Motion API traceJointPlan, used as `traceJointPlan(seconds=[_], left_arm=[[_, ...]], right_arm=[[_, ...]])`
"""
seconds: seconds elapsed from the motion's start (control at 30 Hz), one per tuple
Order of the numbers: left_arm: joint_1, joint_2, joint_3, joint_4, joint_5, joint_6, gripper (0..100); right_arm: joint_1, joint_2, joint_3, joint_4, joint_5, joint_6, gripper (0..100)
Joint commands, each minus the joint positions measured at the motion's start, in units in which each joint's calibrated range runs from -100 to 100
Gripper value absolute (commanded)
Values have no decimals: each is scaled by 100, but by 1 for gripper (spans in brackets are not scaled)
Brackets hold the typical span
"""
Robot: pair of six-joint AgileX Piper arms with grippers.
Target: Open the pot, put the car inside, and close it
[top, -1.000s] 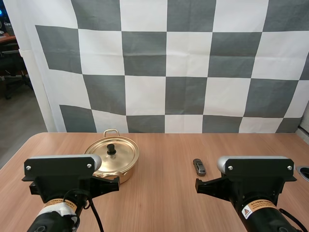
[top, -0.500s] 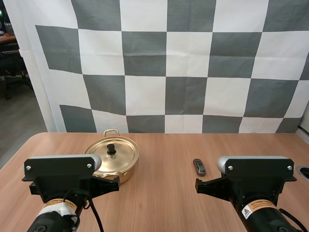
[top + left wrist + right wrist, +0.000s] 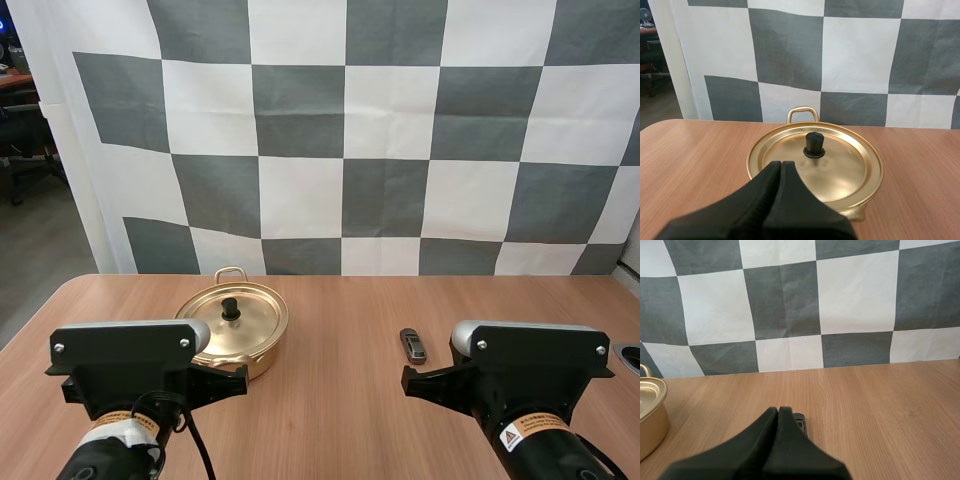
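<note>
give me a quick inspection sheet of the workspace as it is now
surface: wooden table
job's things: pot, gold, with its lid on and black knob up; car on the table to the pot's right, apart from it
clutter: nothing seen
grippers: left gripper jaws shut, short of the lid; right gripper jaws shut, just short of the car
cables: nothing seen on the table
surroundings: checkered backdrop behind the table; chair and desk beyond it at the far left

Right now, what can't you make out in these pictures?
- Gold pot interior: the lid is on, high and left wrist views.
- Toy car: mostly hidden behind the shut right gripper, right wrist view; too small for detail in the high view.
- Pot's near side: covered by the shut left gripper, left wrist view.
</note>
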State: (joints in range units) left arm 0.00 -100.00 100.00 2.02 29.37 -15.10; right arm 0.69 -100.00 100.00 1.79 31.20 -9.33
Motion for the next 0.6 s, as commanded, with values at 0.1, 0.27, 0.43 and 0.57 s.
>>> traceJointPlan(seconds=[0.1, 0.27, 0.43, 0.57], left_arm=[[0, 0, 0, -4, -144, 1, 0], [0, 0, 0, 964, -2769, 565, 0], [0, 0, 0, 1837, -6478, 1654, 0], [0, 0, -808, 1775, -7288, 1827, 0]], right_arm=[[0, 0, 0, 4, -15, 4, 0], [0, 0, 0, -1808, -2058, -277, 0], [0, 0, -58, -4363, -5787, -699, 0], [0, 0, -1135, -3985, -6398, -586, 0]])
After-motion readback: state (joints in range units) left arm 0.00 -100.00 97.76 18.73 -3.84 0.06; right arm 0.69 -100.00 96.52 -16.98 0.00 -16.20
